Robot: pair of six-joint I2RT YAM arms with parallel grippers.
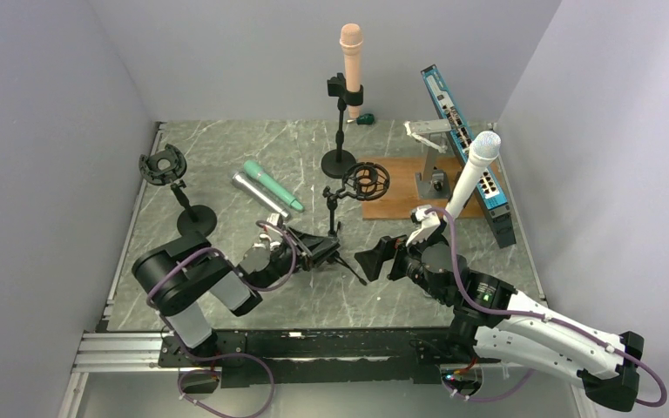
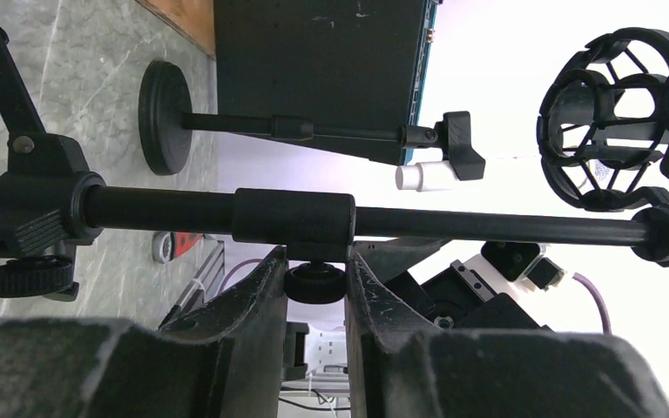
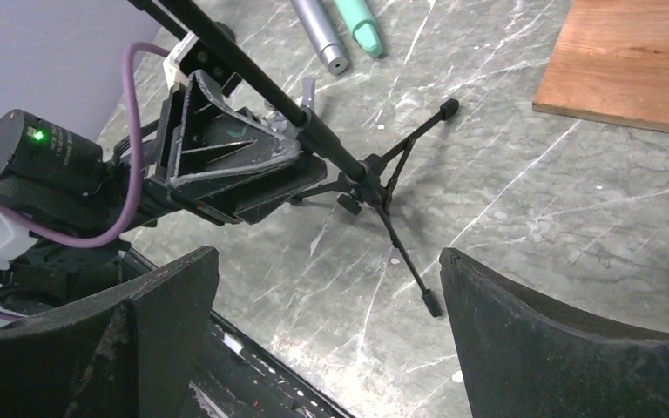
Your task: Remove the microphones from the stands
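Note:
A pink microphone (image 1: 351,57) stands upright in the clip of a round-based stand (image 1: 340,131) at the back. A white microphone (image 1: 473,170) leans at the right, its lower end hidden behind my right arm. A small tripod stand (image 1: 335,222) carries an empty black shock mount (image 1: 368,180). My left gripper (image 2: 316,261) is opening at this stand, its fingers around the knob (image 2: 316,284) under the pole collar. My right gripper (image 3: 327,261) hangs open over the table just right of the tripod (image 3: 375,187), with nothing between its fingers.
A green microphone (image 1: 272,185) and a silver one (image 1: 257,193) lie on the marble. A second stand with an empty shock mount (image 1: 164,165) stands at the left. A wooden board (image 1: 401,187) and a blue network switch (image 1: 470,157) fill the back right.

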